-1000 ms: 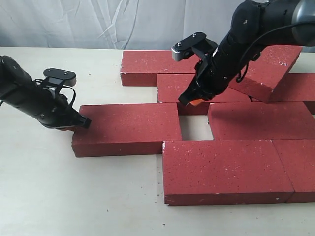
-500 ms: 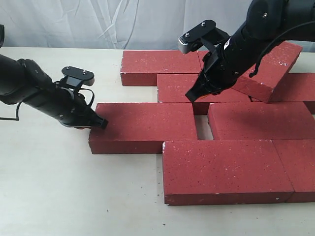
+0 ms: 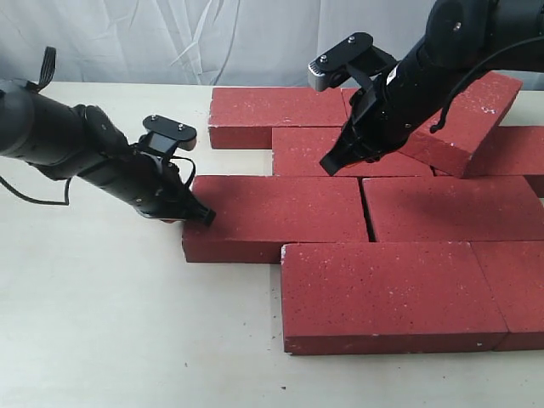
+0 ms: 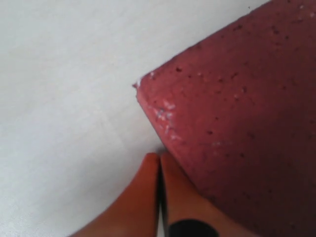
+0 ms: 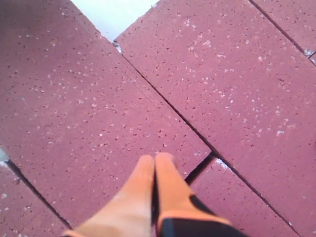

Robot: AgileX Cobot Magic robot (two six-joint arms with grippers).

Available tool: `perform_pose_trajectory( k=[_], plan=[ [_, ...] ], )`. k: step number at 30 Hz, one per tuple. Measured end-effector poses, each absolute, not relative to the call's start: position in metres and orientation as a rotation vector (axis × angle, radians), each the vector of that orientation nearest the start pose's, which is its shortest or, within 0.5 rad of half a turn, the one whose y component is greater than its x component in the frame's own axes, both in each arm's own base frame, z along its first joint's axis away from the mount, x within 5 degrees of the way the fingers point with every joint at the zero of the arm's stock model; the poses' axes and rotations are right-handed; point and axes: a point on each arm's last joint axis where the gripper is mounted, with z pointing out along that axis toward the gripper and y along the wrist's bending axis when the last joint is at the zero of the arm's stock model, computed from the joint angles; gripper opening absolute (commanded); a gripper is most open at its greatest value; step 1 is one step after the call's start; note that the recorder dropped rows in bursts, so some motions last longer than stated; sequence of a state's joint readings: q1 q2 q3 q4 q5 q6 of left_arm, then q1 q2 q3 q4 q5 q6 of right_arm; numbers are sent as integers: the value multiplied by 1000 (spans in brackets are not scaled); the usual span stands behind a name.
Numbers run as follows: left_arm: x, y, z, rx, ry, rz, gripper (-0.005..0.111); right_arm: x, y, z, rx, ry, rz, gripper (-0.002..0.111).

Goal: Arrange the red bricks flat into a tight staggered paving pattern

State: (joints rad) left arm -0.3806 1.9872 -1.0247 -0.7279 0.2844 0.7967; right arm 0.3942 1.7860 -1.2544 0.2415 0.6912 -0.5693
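Your red bricks (image 3: 518,285) are lying on the pale tabletop (image 3: 102,340) in stepped rows, nearly all of them flat.

Your left pincer (image 3: 202,217) is sitting clenched and gripping nothing. The left wrist view is showing its orange fingertips (image 4: 140,202) pressed together, right against the short end of the middle-row brick (image 3: 276,223), close to that brick's corner. The middle-row brick is lying flat. Its far end is meeting the neighbouring brick (image 3: 450,208) with only a thin dark seam between them. Its near long side is sitting against the front brick (image 3: 382,293), which is offset to the right.

Your right pincer (image 3: 330,164) is also clenched and empty. It is hanging low over the second-row brick (image 3: 306,146), near that brick's front edge. The right wrist view is showing its fingertips (image 5: 138,187) closed together just above a seam where bricks meet, and you cannot tell whether they are touching the surface.

Behind your right arm, one tilted brick (image 3: 463,119) is leaning with its far end raised, resting on the bricks beneath it. The back brick (image 3: 268,115) is lying flat at the rear, beside it.
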Motion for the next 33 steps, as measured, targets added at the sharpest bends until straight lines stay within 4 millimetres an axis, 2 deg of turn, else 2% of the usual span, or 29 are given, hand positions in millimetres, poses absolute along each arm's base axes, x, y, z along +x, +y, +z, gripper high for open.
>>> perform_pose_trajectory(
  k=[14, 20, 33],
  plan=[
    [335, -152, 108, 740, 2581, -325, 0, 339, 156, 222, -1060, 2468, 210, -1],
    [329, -150, 111, 766, 2630, -387, 0, 339, 156, 222, -1060, 2468, 210, -1],
    [331, -150, 111, 758, 2620, -380, 0, 339, 157, 222, -1052, 2468, 218, -1]
  ],
)
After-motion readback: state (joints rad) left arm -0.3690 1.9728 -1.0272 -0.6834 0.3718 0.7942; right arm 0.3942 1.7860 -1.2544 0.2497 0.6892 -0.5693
